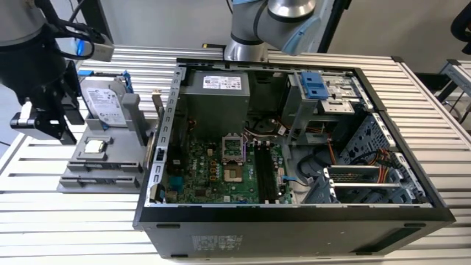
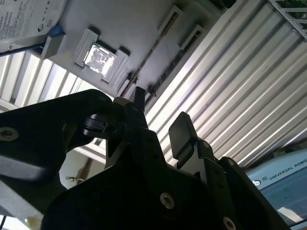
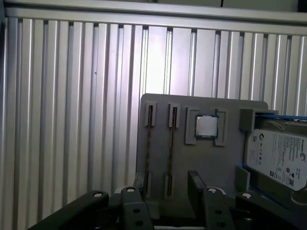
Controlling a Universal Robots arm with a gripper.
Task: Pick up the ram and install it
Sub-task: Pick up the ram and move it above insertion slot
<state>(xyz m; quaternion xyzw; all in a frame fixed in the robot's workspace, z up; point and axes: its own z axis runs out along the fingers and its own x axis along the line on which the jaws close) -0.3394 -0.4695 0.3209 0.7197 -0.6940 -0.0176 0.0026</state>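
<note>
The ram shows as two thin dark strips standing on edge in the slots of a grey holder (image 3: 216, 158), one strip (image 3: 148, 143) beside the other (image 3: 171, 143). One strip (image 2: 154, 50) also appears in the second wrist view. My gripper (image 3: 167, 184) hovers over the holder's near end, open, with nothing between its black fingers (image 2: 182, 134). The second strip runs in line with the gap between them. In the exterior view the gripper (image 1: 52, 124) hangs at the exterior view's left, beside the holder (image 1: 99, 165). Long black memory slots (image 1: 263, 165) lie on the motherboard inside the open computer case (image 1: 294, 212).
The holder also carries a silver hard drive with blue rails (image 1: 103, 102) and a square processor chip (image 3: 206, 125). Everything rests on a ribbed aluminium table (image 3: 72, 120). The case's metal walls, drive cage (image 1: 320, 88) and cables (image 1: 353, 160) crowd the area around the memory slots.
</note>
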